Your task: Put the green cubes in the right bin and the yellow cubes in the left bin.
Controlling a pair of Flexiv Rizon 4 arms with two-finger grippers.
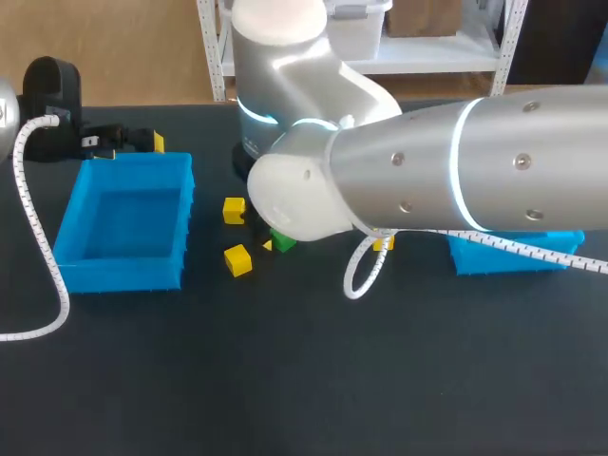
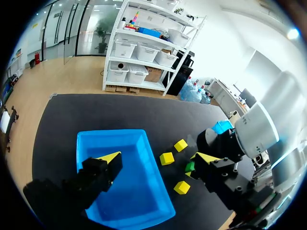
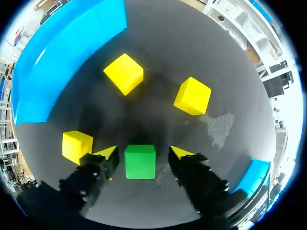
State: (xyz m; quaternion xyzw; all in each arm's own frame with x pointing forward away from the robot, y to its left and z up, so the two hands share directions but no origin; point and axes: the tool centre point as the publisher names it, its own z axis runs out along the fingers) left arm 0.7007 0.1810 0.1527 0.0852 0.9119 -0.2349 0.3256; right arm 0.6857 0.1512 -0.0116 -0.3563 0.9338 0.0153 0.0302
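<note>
One green cube [image 3: 140, 161] lies on the dark table between the fingers of my right gripper [image 3: 143, 154]. The gripper is open, with a small gap on each side of the cube. Three yellow cubes [image 3: 123, 73] [image 3: 192, 96] [image 3: 76, 146] lie around it. In the head view my right arm covers most of this spot, and only a corner of the green cube [image 1: 282, 241] shows beside yellow cubes [image 1: 235, 210] [image 1: 238, 259] [image 1: 383, 244]. My left gripper [image 2: 158, 157] hangs open above the left bin [image 2: 144, 201], holding nothing.
The blue left bin [image 1: 66, 242] holds nothing. The blue right bin [image 1: 518, 255] is mostly hidden under my right arm. A white coiled cable [image 1: 38, 237] runs along the table's left side and another loops [image 1: 366, 271] below my right arm.
</note>
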